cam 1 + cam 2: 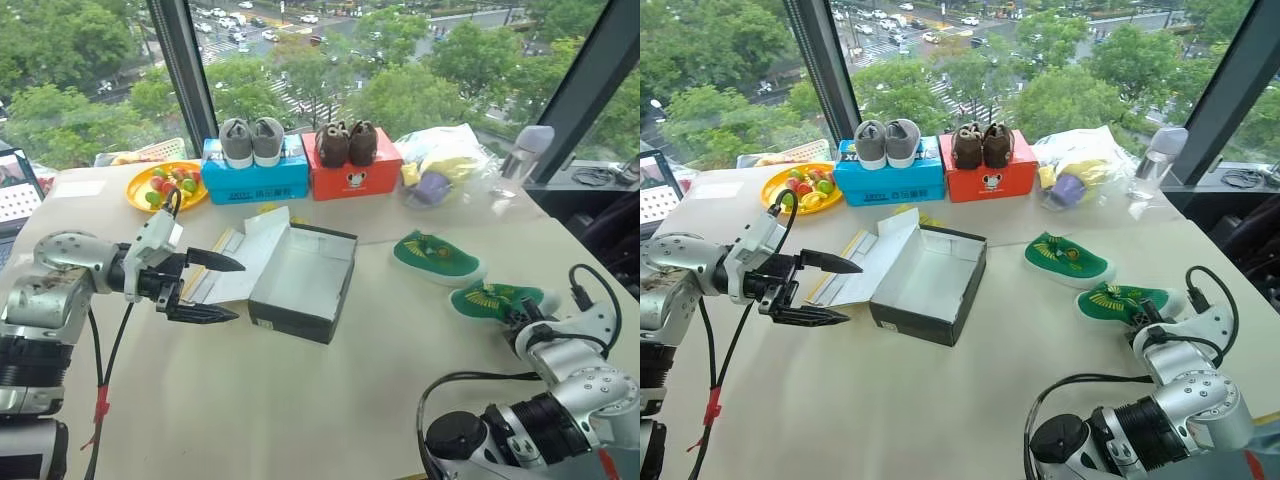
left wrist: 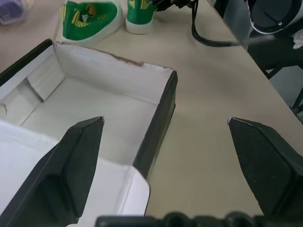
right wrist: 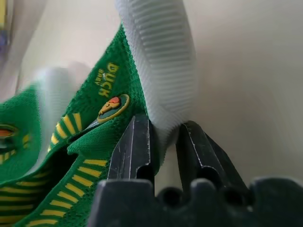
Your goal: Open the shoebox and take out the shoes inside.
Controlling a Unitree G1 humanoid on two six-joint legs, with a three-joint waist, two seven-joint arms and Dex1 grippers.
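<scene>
The shoebox (image 1: pixel 305 275) stands open in the middle of the table, black-sided, white and empty inside, with its lid (image 1: pixel 243 255) folded back to the left. My left gripper (image 1: pixel 237 289) hovers open beside the lid at the box's left end, nothing between its fingers (image 2: pixel 80 156). Two green shoes are out on the table to the right of the box. One shoe (image 1: pixel 437 257) lies free. The other shoe (image 1: pixel 498 298) is nearer the right edge, and my right gripper (image 3: pixel 163 142) is shut on its white sole rim (image 3: pixel 161 71). I cannot tell whether that shoe touches the table.
Along the back stand a blue box (image 1: pixel 255 178) with grey shoes on top and a red box (image 1: pixel 352 175) with brown shoes. A yellow plate (image 1: pixel 140 195) of fruit sits back left, and a plastic bag (image 1: pixel 445 165) and a bottle (image 1: pixel 520 155) back right. A laptop (image 1: pixel 15 190) is at the left edge.
</scene>
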